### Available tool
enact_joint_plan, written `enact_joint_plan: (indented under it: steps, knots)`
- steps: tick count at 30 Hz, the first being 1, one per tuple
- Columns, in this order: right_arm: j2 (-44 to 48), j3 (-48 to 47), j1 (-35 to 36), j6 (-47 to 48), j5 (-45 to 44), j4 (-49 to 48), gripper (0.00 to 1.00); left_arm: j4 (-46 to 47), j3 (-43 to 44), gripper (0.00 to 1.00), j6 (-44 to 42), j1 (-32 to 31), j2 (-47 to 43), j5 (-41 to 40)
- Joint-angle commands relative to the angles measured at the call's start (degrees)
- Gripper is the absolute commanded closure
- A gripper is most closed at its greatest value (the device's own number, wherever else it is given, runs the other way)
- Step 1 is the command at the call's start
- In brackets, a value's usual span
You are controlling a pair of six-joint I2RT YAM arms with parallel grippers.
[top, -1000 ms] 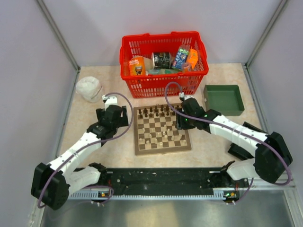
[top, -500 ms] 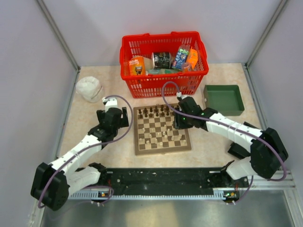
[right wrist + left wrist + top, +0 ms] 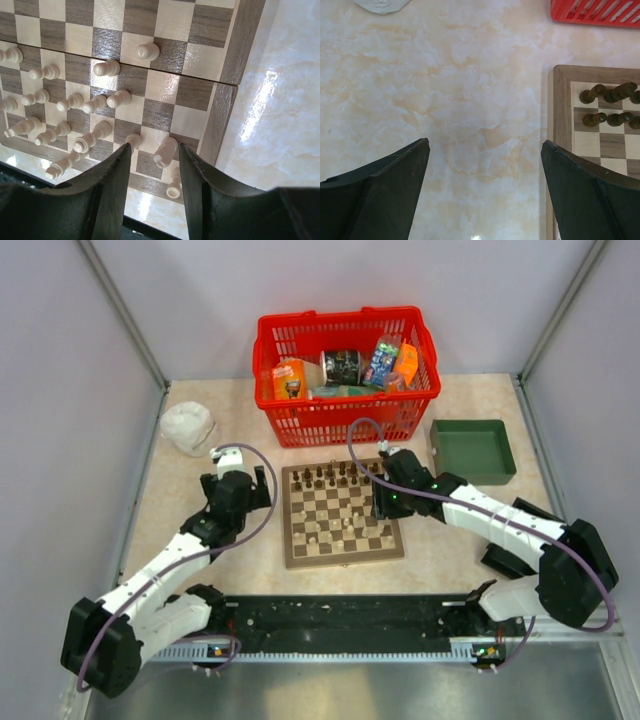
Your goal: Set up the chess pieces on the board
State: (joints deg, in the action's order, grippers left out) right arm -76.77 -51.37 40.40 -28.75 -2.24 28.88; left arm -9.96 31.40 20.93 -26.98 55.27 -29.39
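Observation:
The board (image 3: 291,540) lies at the table's middle, dark chess pieces (image 3: 325,477) on its far rows and pale chess pieces (image 3: 340,530) scattered on its near half. My right gripper (image 3: 385,504) hovers over the board's right side. In the right wrist view it (image 3: 155,147) is open, its jaws either side of a pale rook-like piece (image 3: 166,151) that leans near the right finger (image 3: 192,175); the left finger stands apart from it. The board's border (image 3: 250,30) shows there too. My left gripper (image 3: 238,492) is wide open (image 3: 485,142) over bare table left of the board (image 3: 560,100).
A red basket (image 3: 345,415) full of packets stands behind the board. A green tray (image 3: 472,472) sits at the back right, a white crumpled cloth (image 3: 187,427) at the back left. A black rail (image 3: 340,615) runs along the near edge.
My right gripper shifted slightly left over the board and came back right, staying low at its right side. The left arm shifted a little left of the board.

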Motion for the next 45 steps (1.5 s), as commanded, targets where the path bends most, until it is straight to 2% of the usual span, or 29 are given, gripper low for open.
enact_joint_plan:
  steps: [1,14,28,38,45]
  knots:
    - [0.57,0.40,0.73,0.01,1.18,-0.14,0.57,0.20,1.91,0.01,1.92,0.17,-2.27,0.29]
    - [-1.80,1.98,2.75,0.10,-0.74,-0.14,0.58,-2.26,3.14,0.01,7.37,0.18,-3.06,3.28]
    - [-2.42,1.54,2.75,0.28,-1.45,-0.67,0.64,-2.52,2.79,0.01,8.25,0.09,-3.76,4.25]
    - [-2.33,1.63,2.75,0.36,-1.01,-0.67,0.71,-2.44,2.79,0.01,8.60,0.09,-3.06,4.34]
    - [-2.42,0.84,2.84,0.89,-0.48,-0.50,0.82,-2.35,2.53,0.01,8.52,0.17,-2.71,4.25]
